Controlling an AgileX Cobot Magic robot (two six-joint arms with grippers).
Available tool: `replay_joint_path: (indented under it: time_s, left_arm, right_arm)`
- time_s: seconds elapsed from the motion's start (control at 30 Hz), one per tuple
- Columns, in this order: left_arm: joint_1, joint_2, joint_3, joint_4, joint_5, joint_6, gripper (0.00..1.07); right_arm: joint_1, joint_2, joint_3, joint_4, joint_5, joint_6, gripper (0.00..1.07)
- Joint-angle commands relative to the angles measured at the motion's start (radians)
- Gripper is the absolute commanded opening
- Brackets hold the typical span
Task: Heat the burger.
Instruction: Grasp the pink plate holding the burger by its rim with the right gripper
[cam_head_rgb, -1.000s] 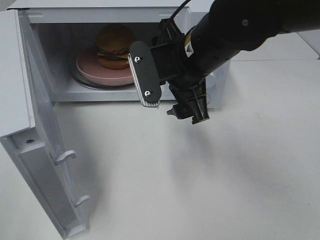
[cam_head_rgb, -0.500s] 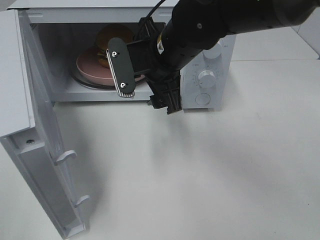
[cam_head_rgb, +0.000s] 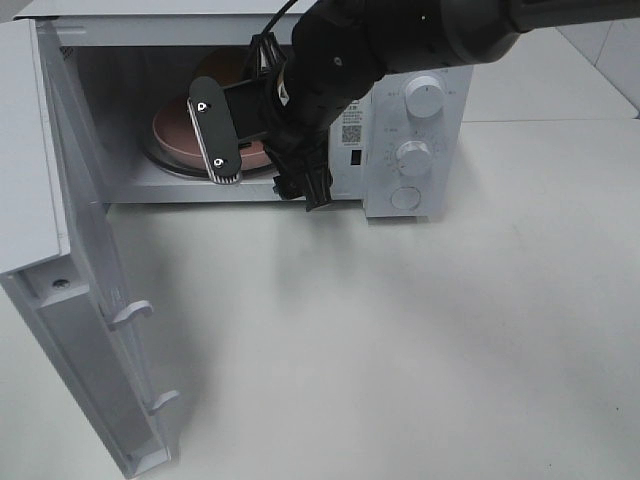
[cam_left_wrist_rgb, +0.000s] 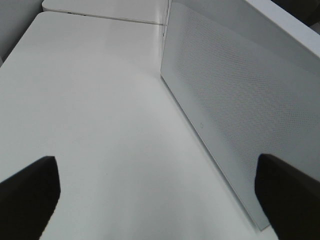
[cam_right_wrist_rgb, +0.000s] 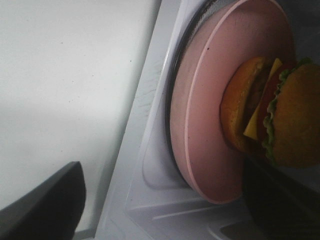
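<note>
The burger (cam_right_wrist_rgb: 280, 115), with golden-brown bun, lettuce, cheese and tomato, sits on a pink plate (cam_right_wrist_rgb: 210, 125) on the turntable inside the open microwave (cam_head_rgb: 120, 180). In the exterior high view only a sliver of its bun (cam_head_rgb: 218, 64) shows behind my right arm; the plate (cam_head_rgb: 175, 140) shows to the left of it. My right gripper (cam_head_rgb: 265, 165) is open and empty at the microwave's opening, just in front of the plate, and shows in its wrist view (cam_right_wrist_rgb: 160, 210). My left gripper (cam_left_wrist_rgb: 157, 200) is open and empty over the white table.
The microwave door (cam_head_rgb: 70, 280) stands swung open at the left. The control panel with two knobs (cam_head_rgb: 412, 155) is right of the opening. The left wrist view shows a white perforated panel (cam_left_wrist_rgb: 235, 115) beside the table top.
My right arm has moved left and in toward the microwave opening, so the open gripper now covers most of the burger. Burger, plate and door have not moved.
</note>
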Motion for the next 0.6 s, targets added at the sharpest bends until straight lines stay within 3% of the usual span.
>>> replay_joint_path:
  time_s: [0.03,0.6]
  left_arm:
    - [0.0,-0.007,0.004,-0.004,-0.008,0.001,0.98]
    - [0.0,-0.007,0.004,-0.004,-0.008,0.001,0.98]
  right_arm:
    - [-0.003,0.032,-0.039,-0.026,0.008,0.025,0.8]
    - [-0.031,0.195,-0.196,-0.025,0.023,0.039,0.77]
